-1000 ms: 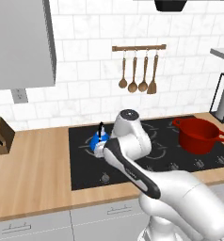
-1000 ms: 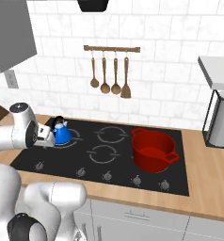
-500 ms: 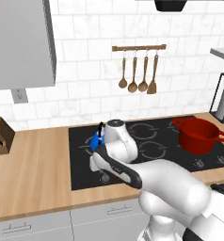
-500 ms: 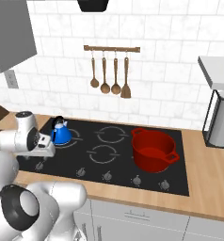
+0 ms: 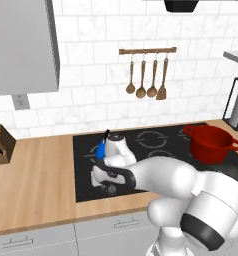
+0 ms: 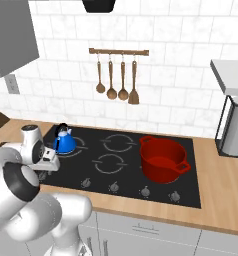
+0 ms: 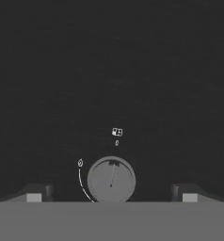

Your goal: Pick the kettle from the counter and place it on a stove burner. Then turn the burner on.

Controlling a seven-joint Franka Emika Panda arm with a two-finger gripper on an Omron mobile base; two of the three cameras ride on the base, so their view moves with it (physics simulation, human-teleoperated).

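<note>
We are down low over the front left of the black cooktop (image 6: 191, 150), and the kettle (image 6: 65, 142) sits on the stove burner (image 6: 77, 145) at the back left, its black handle arched up. Our gripper (image 7: 111, 192) hangs above a round grey knob (image 7: 111, 180), jaws spread wide either side of it, not touching. The red pot (image 6: 162, 159) stands on the right, well apart from the kettle. The wooden counter (image 5: 36, 180) runs off left.

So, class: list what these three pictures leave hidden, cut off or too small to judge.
- Kettle, left base view: mostly behind the arm.
- Knob markings, hand view: too small to read.
- Burner, right base view: partly under the kettle.
</note>
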